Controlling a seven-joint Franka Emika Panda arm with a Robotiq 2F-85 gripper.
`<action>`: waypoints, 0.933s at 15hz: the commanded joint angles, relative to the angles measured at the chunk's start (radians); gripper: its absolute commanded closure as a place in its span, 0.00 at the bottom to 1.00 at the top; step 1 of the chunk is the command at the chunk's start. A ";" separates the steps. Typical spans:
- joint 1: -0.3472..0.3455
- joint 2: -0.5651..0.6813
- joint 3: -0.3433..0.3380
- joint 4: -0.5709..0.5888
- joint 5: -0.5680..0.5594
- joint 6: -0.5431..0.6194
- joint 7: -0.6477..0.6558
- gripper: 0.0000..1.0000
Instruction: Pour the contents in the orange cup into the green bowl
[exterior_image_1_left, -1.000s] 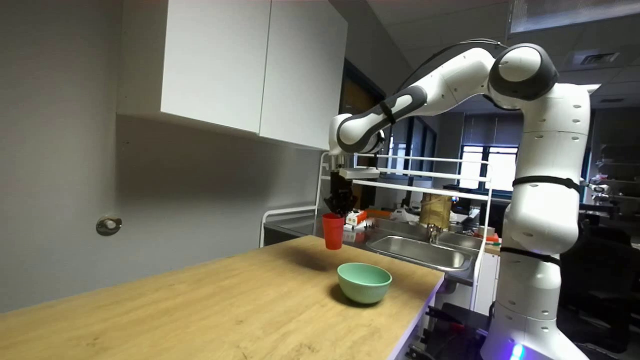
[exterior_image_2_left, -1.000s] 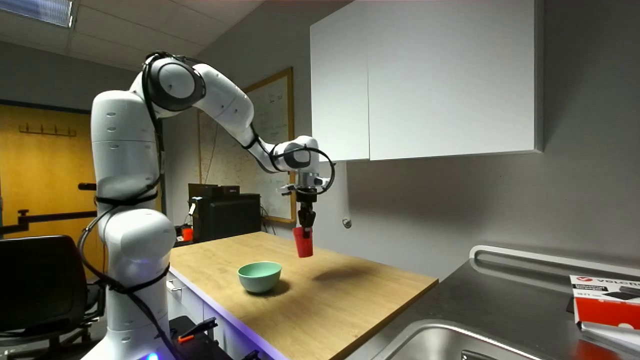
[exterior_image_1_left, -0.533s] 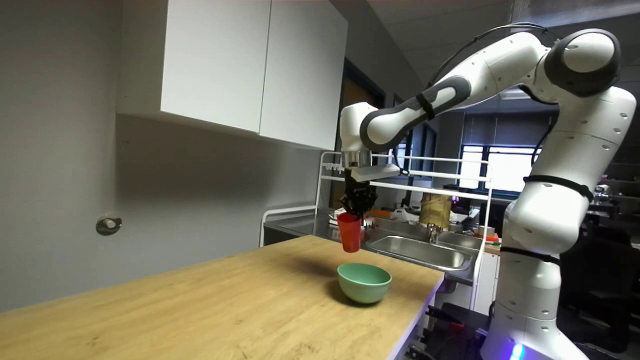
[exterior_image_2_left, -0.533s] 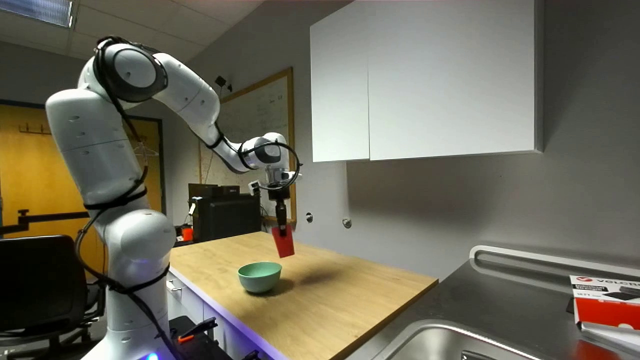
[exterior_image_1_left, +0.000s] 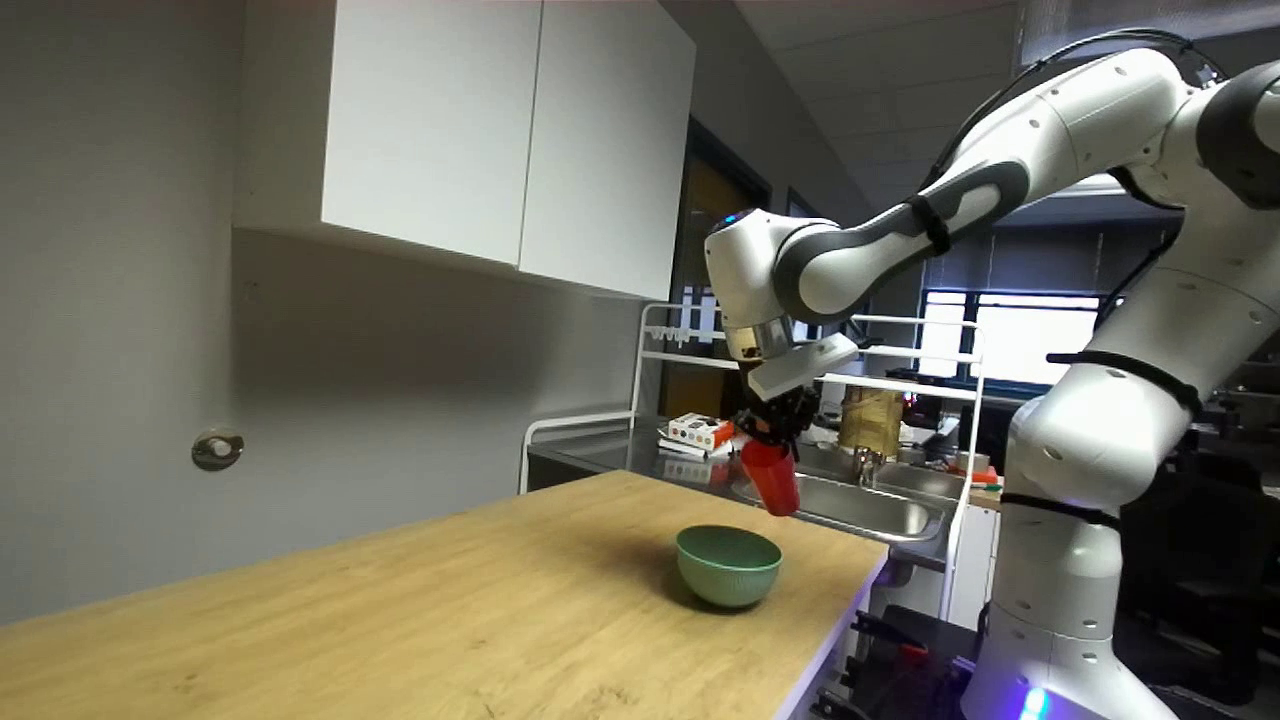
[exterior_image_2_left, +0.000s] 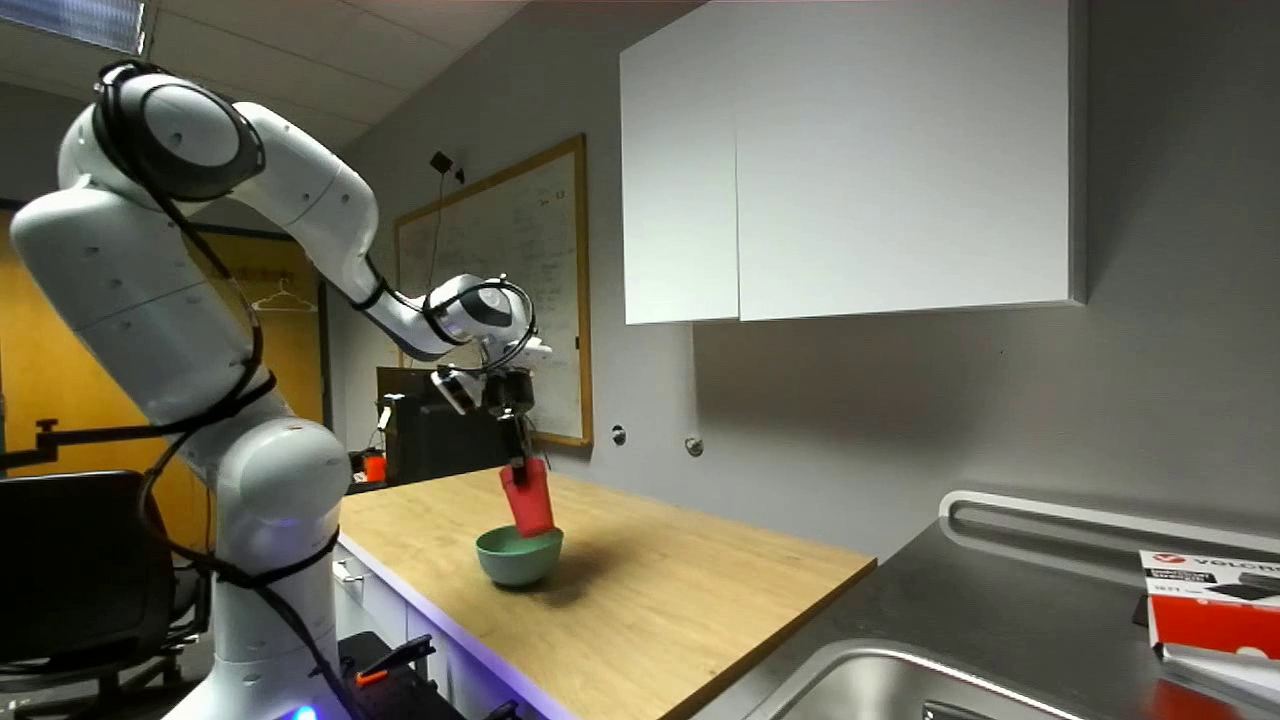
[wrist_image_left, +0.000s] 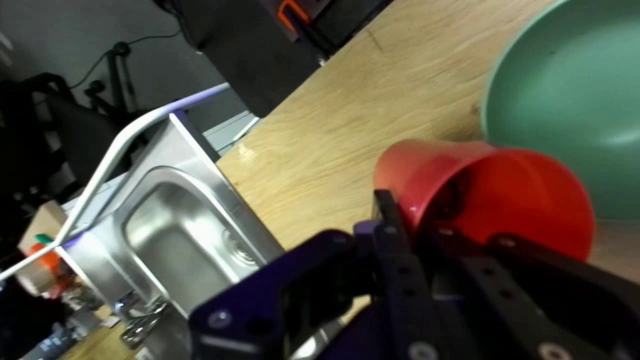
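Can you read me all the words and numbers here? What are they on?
"VOLC", next letters blurred at the picture edge: on the red-and-white box.
Too small to read: the box's smaller print, writing on the whiteboard.
None seen on the red cup or green bowl.

Dim overall; a window (exterior_image_1_left: 1020, 345) is blown out mid-right in an exterior view, soft shadow lies beside the bowl (exterior_image_2_left: 515, 568), the sink (wrist_image_left: 170, 245) gleams lower left in the wrist view, jaws dark and blurred

Bowl (wrist_image_left: 575, 100) partly outside wrist view
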 joint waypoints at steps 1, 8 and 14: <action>0.008 -0.049 0.082 0.009 -0.085 -0.153 0.114 0.98; 0.096 0.074 0.206 0.146 -0.186 -0.375 0.201 0.98; 0.119 0.305 0.212 0.289 -0.293 -0.413 0.256 0.98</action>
